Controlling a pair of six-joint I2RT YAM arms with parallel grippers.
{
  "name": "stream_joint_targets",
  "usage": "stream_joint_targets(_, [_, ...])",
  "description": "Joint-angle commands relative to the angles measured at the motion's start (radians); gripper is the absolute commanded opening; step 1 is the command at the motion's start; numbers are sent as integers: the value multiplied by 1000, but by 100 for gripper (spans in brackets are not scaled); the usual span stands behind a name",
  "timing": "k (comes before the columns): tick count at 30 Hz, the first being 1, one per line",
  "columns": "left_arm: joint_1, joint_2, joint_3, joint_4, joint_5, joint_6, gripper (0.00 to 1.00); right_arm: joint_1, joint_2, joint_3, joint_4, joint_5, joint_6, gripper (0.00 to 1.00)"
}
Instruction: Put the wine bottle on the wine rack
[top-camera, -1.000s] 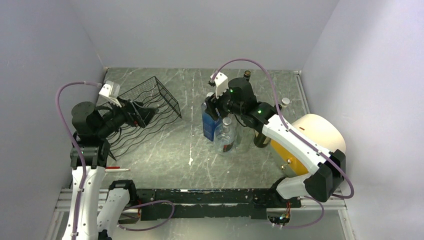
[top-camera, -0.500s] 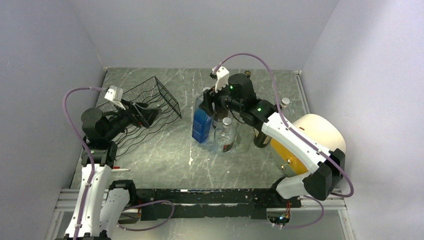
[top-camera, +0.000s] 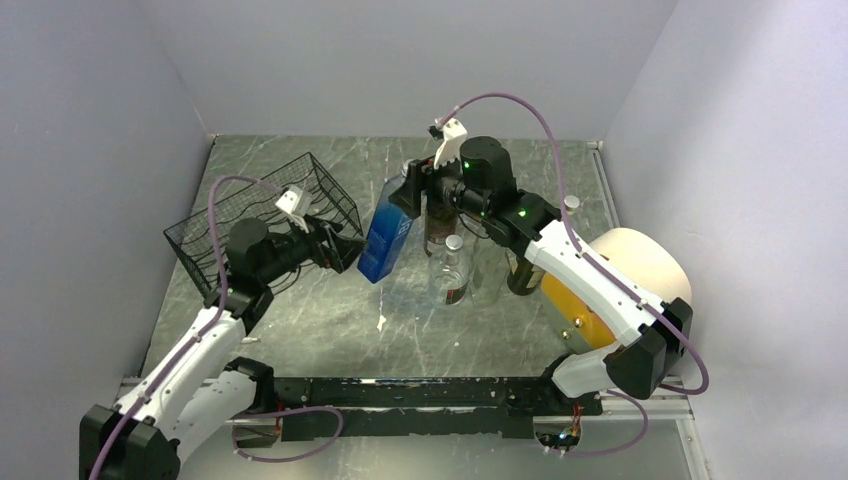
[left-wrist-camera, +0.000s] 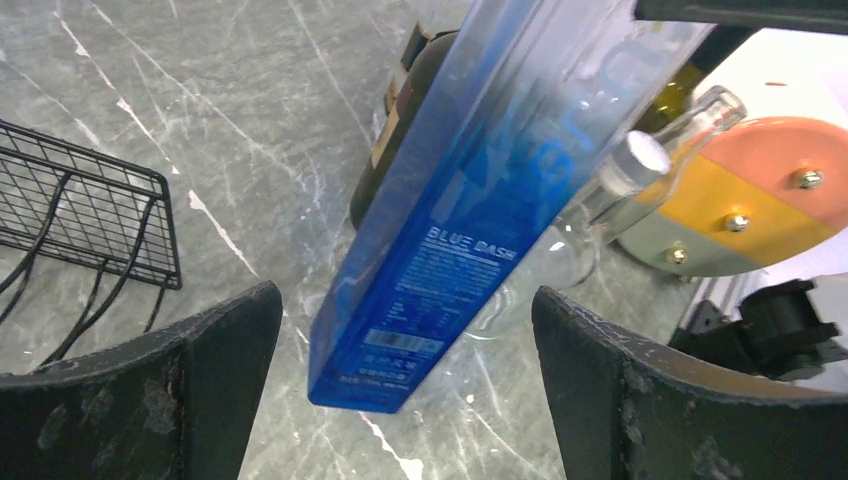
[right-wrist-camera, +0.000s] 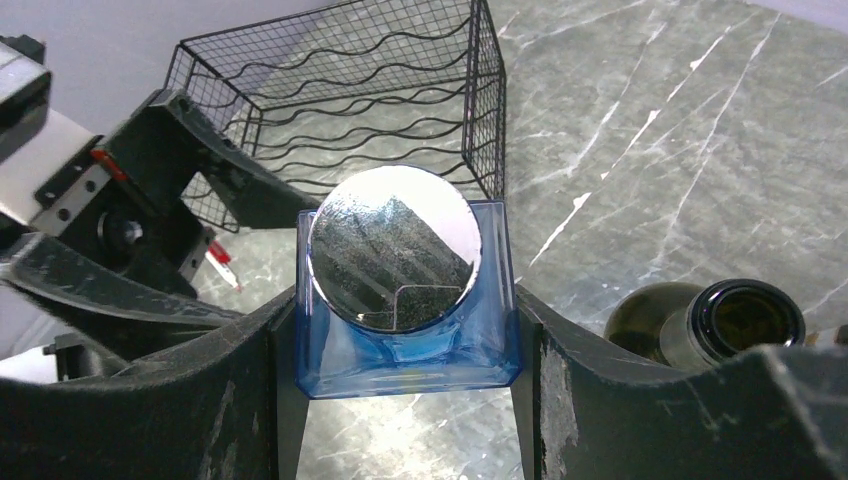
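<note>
The wine bottle (top-camera: 385, 236) is blue square-sided glass with a silver cap (right-wrist-camera: 395, 250). It hangs tilted above the table, base toward the left. My right gripper (top-camera: 411, 190) is shut on its shoulder, one finger flat on each side (right-wrist-camera: 405, 312). My left gripper (top-camera: 346, 249) is open, its jaws standing wide on either side of the bottle's lower end (left-wrist-camera: 405, 300) without touching the blue glass (left-wrist-camera: 470, 200). The black wire wine rack (top-camera: 262, 212) stands at the back left, behind the left arm, with its wavy cradles (right-wrist-camera: 380, 90) in the right wrist view.
A dark green bottle (top-camera: 433, 226) and a clear bottle (top-camera: 452, 271) stand just right of the blue one. Another dark bottle (top-camera: 520, 272) and a yellow-and-white dome (top-camera: 625, 285) are further right. An open-necked green bottle (right-wrist-camera: 740, 320) is close beside my right finger.
The right gripper carried the blue bottle leftward and tilted it. The left arm came away from the rack, swung right to the bottle's base, and its jaws opened wider.
</note>
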Motion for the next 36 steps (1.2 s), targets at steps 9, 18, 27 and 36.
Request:
stream_joint_targets(9, [-192, 112, -62, 296, -122, 228, 98, 3, -32, 87, 157, -59, 90, 24])
stream_joint_targets(18, [-278, 231, 20, 230, -189, 371, 92, 4, -49, 83, 163, -73, 118, 24])
stream_joint_targets(27, [-322, 279, 39, 262, -257, 441, 53, 4, -73, 74, 124, -79, 140, 25])
stream_joint_targets(36, [-322, 222, 88, 318, -310, 598, 7, 4, -186, 28, 33, -11, 84, 70])
